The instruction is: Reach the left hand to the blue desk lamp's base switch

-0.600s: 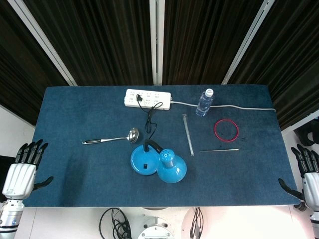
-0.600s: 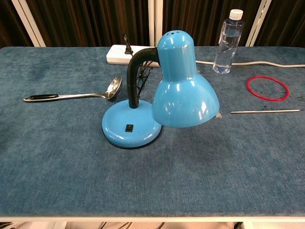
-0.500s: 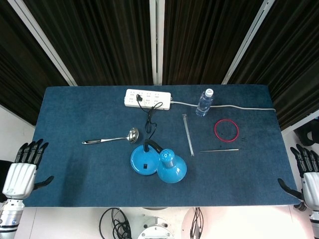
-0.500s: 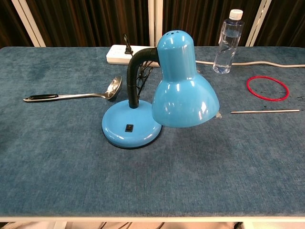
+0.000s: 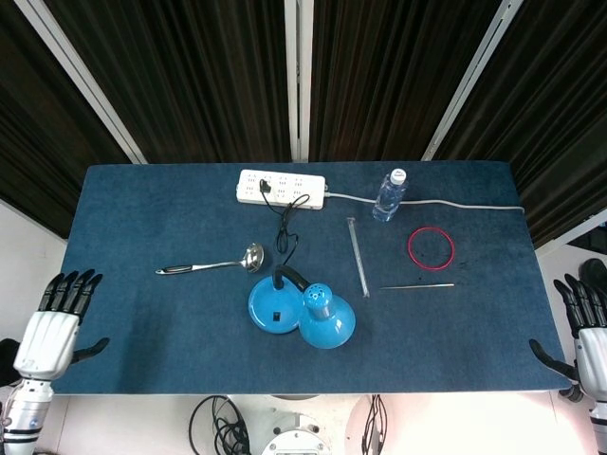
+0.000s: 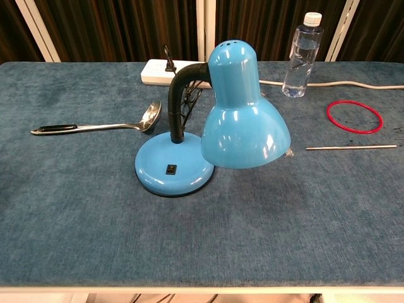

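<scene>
- Head view shows the blue lamp (image 5: 302, 313) standing near the middle of the table's (image 5: 142, 313) front edge, its shade (image 5: 327, 322) to the right of the round base (image 5: 273, 311).
- Chest view shows the switch (image 6: 170, 168) as a small black square on the front of the base, facing the front edge.
- Risk: the ladle (image 5: 211, 264) lies between the table's left edge and the lamp; a low sweep from that side would likely knock it.
- Risk: the base looks light and the shade overhangs, so a sideways push could slide or tip the lamp; the cord (image 5: 285, 232) to the power strip (image 5: 281, 188) may tug.
- Left hand (image 5: 55, 327) hangs off the front-left corner, fingers spread wide, holding nothing, well apart from the lamp.
- Right hand (image 5: 584, 341) sits off the front-right corner, fingers apart, empty.
</scene>
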`<state>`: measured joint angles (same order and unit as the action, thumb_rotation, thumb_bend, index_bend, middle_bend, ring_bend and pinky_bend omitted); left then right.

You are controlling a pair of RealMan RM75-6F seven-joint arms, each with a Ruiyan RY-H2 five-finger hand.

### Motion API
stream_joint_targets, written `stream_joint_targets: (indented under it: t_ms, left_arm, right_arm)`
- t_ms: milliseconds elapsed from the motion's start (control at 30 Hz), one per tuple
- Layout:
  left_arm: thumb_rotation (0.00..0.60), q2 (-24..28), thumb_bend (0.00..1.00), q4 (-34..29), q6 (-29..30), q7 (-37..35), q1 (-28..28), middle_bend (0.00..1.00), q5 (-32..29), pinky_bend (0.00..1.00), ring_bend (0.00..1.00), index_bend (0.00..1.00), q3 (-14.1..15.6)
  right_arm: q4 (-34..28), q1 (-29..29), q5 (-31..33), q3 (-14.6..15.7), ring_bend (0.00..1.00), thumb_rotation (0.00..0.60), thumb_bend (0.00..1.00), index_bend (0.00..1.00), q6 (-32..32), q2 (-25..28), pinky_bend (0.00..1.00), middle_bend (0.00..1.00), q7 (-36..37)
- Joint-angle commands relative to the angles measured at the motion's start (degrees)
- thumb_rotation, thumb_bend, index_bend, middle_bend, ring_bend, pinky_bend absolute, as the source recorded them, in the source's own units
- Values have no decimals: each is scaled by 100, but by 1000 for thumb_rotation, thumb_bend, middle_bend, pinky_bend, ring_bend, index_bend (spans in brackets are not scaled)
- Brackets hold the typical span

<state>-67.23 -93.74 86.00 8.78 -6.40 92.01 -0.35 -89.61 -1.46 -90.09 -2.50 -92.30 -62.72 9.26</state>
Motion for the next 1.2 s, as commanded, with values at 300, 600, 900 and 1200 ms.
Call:
stream_joint_targets:
  t_ms: [300, 600, 900, 1200]
  left_arm:
    - [600, -641, 384, -258, -1599, 1000, -709, 829, -76, 760, 811, 141, 280]
    - [600, -1234, 386, -5, -2221, 913, -1294, 825, 279, 757, 810, 92, 300]
    - [600, -1707, 385, 120, -2602, 991, -1669, 825, 315, 757, 810, 84, 276]
    - [600, -1993, 385, 176, -2927, 1182, -1971, 824, 73, 757, 810, 82, 163]
  right_arm:
    - [-1, 7, -12, 22, 0, 600, 156, 0, 35, -11, 0, 0, -18]
    - [24, 21, -28, 47, 0, 600, 157, 0, 83, -20, 0, 0, 18]
    - [-1, 66, -20, 22, 0, 600, 158, 0, 127, -23, 0, 0, 35]
    - [86, 63, 44, 7, 0, 600, 158, 0, 145, -39, 0, 0, 137]
